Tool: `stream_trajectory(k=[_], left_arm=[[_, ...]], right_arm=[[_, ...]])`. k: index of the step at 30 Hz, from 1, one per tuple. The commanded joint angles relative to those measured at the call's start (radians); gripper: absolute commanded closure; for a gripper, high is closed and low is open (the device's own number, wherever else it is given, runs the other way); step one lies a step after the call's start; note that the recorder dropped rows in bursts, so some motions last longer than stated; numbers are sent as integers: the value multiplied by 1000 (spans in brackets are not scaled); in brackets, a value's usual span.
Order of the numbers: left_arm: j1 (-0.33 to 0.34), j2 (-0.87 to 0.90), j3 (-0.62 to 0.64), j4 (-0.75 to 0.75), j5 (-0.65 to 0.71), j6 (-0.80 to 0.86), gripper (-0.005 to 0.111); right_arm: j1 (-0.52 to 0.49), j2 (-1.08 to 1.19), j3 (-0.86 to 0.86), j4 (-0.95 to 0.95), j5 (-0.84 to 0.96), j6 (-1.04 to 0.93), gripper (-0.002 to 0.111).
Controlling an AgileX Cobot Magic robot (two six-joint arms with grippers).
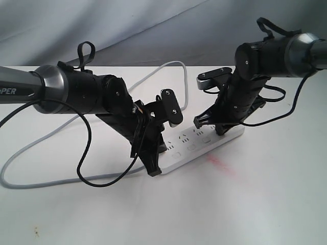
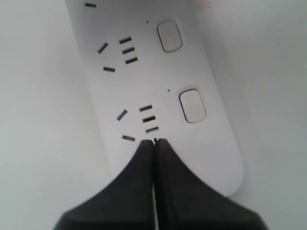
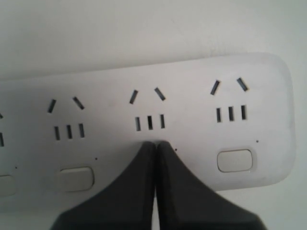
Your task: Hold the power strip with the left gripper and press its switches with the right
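White power strip (image 1: 193, 148) — left gripper (image 2: 154, 142), right gripper (image 3: 156, 143) on it, jaws closed.

1. White letters "PER" (image 1: 6, 91) stand on the silver-grey sleeve (image 1: 25, 81) of the left arm (image 1: 89, 94). The exterior view's edge cuts the word off, so only these three letters can be read.
2. The power strip (image 1: 196, 148) shows no readable print in any view: its socket slots (image 3: 149, 122) and buttons (image 3: 234, 160) are unmarked.

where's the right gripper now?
Right of exterior view: right gripper tip on the power strip by the second socket group from its end, between two buttons.
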Motion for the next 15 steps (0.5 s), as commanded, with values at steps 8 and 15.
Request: stream_trajectory(k=[8, 15], left_arm=[[-8, 31, 15, 15, 61, -8, 107], [-8, 31, 15, 15, 61, -8, 107]], right_arm=[[2, -90, -26, 91, 23, -38, 108], [2, -86, -26, 131, 55, -59, 108]])
